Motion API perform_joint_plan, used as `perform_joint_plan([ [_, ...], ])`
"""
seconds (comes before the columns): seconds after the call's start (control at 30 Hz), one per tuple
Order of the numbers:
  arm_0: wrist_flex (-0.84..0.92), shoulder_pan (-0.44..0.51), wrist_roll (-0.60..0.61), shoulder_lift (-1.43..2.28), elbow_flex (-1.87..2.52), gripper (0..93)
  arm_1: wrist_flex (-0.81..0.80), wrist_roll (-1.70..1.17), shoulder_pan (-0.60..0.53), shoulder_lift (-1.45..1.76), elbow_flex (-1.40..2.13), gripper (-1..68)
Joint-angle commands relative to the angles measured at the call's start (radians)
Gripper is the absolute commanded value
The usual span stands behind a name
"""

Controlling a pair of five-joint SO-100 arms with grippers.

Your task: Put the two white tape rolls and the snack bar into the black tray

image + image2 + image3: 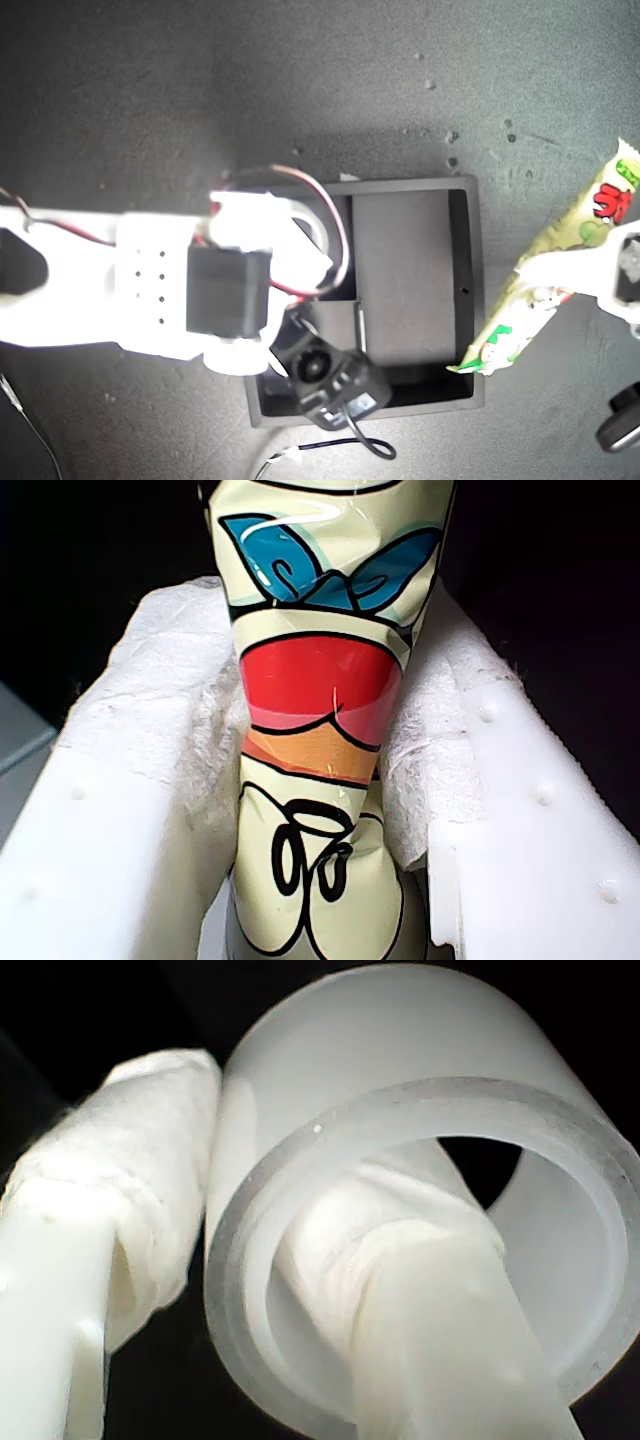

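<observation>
The black tray [470, 250] lies in the middle of the exterior view. My second gripper [312, 250] hangs over the tray's left part in that view, shut on a white tape roll [320, 238] that the arm mostly hides. In the second wrist view one padded finger [150, 1160] presses the roll's [400, 1080] outside and the other sits inside its hole; the gripper [270, 1160] pinches the wall. The snack bar [585, 210] slants at the exterior view's right, its lower end at the tray's corner. My first gripper [565, 272] is shut on the snack bar [320, 680] between padded fingers [150, 710].
A black camera module [325, 380] with a looped black cable hangs over the tray's near wall. A red wire [335, 215] arcs over the second arm. A black round part [625, 420] sits at the exterior view's lower right. The table is dark grey.
</observation>
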Motion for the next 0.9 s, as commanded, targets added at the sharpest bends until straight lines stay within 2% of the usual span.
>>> perform_joint_plan([
  [0.0,0.017,0.029,-0.048,-0.008,-0.08,0.0,0.0,-0.029,0.026,-0.044,-0.054,-0.6],
  [0.1,0.017,0.035,-0.074,-0.02,-0.083,0.0,0.044,-0.055,0.034,-0.137,-0.141,-0.6],
  [0.23,0.018,0.043,-0.094,0.025,-0.06,12.4,0.072,-0.077,0.032,-0.212,-0.209,-0.6],
  [0.4,0.018,0.015,-0.103,0.169,0.049,17.5,0.066,-0.092,0.023,-0.225,-0.23,-0.6],
  [0.53,0.018,-0.037,-0.097,0.328,0.179,15.9,0.064,-0.101,-0.009,-0.288,-0.311,-0.6],
  [0.77,0.015,-0.166,-0.189,0.919,0.724,0.1,0.164,-0.097,-0.097,-0.512,-0.546,-0.2],
  [0.8,0.009,-0.175,-0.199,1.014,0.816,0.1,0.172,-0.094,-0.103,-0.517,-0.545,4.2],
  [0.83,-0.005,-0.184,-0.209,1.112,0.911,0.1,0.178,-0.087,-0.104,-0.517,-0.535,13.3],
  [0.87,-0.032,-0.19,-0.216,1.215,1.017,0.1,0.196,-0.083,-0.106,-0.517,-0.534,18.7],
])
